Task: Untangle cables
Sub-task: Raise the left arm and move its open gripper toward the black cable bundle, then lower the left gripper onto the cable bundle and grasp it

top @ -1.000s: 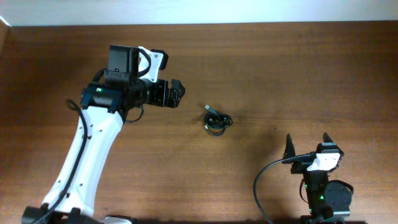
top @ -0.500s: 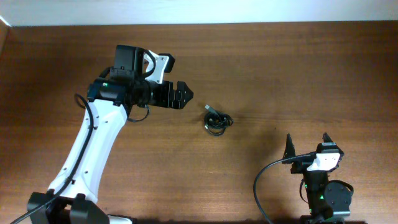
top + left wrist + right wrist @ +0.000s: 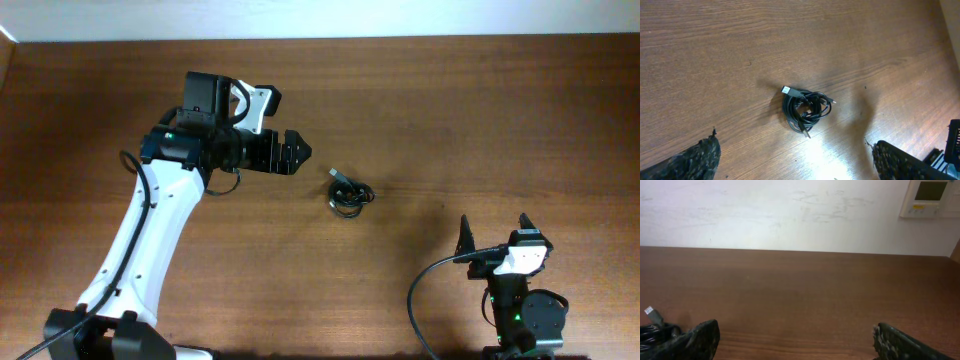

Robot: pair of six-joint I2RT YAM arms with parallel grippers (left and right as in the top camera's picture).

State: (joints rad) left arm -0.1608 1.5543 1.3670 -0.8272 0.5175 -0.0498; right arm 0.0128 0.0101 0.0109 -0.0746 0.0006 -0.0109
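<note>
The cables are thin black cords bunched in a small knot with plugs sticking out, lying on the brown wooden table near its middle. They show in the left wrist view and at the bottom left of the right wrist view. My left gripper is open and empty, above the table to the left of the knot. My right gripper is open and empty, near the table's front right, apart from the knot.
The wooden table ends at a white wall at the back. A wall panel with a display hangs at the far right. A thick black arm cable loops beside the right arm's base.
One second ago the left arm was further left; it moved right toward the knot, then stayed still. The right arm and the cables have not moved.
</note>
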